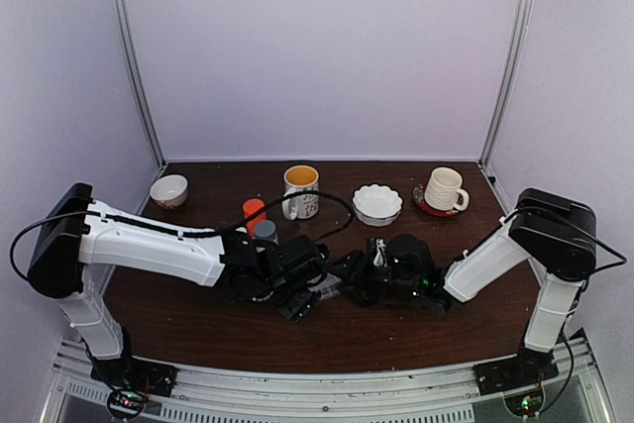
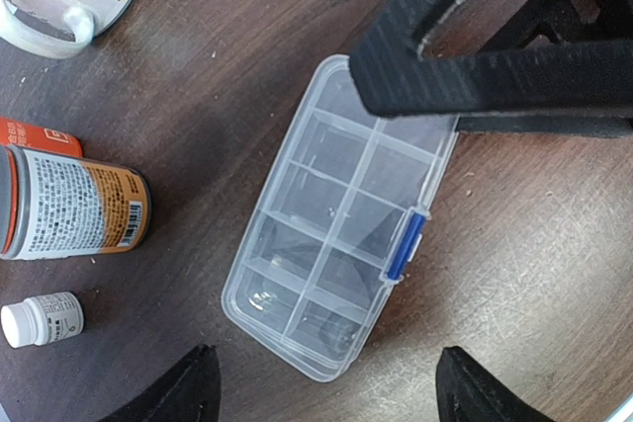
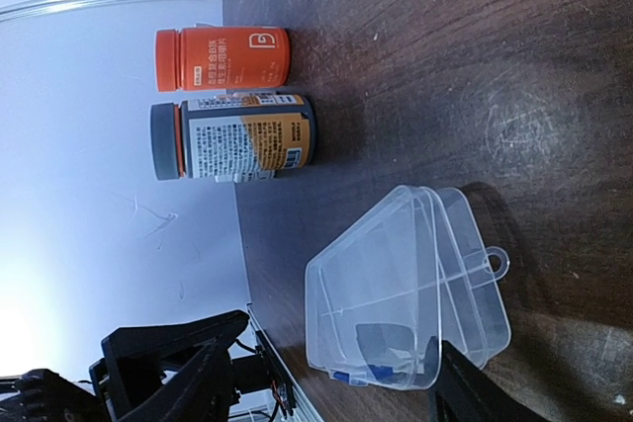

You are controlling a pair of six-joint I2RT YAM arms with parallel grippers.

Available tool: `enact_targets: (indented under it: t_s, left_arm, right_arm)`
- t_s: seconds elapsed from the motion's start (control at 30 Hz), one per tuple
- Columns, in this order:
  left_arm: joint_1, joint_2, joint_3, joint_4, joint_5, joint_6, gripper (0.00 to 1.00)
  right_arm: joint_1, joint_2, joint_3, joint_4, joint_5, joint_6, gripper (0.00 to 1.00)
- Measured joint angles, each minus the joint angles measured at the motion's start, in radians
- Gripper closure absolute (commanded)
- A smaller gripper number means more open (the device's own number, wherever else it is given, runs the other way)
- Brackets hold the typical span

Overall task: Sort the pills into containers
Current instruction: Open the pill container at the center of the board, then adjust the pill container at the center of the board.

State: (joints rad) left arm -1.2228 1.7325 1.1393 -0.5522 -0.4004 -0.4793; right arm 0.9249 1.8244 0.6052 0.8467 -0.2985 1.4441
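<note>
Fingers of your left gripper stand wide apart and grasp nothing. They hang over the table on either side of one short end of the organizer box, clear of it. Your right gripper is spread too, with nothing clamped. In the left wrist view one of its black fingers crosses above the box's other short end, and you cannot tell whether it touches the plastic. The box lies on the dark wooden table, roughly midway between your two arms, with its clear lid over it and the blue latch on one long side. Its compartments run in two rows, and one tiny pale speck sits in a middle one, too small to call a pill. Near the box stands a grey-capped bottle with an orange label, and just beside that an orange bottle. A small white bottle is near them. Farther back, well apart from the box, you have a white mug with a yellow inside, a fluted white bowl, a cup on a red saucer and a small bowl at the left rear.
</note>
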Motion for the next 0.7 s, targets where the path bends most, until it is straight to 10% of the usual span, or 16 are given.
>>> enact_targets:
  t_s: [0.7]
  left_arm:
    - [0.0, 0.095, 0.063, -0.083, -0.051, 0.034, 0.19]
  right_arm:
    - [0.0, 0.04, 0.045, -0.003, 0.0, 0.0, 0.32]
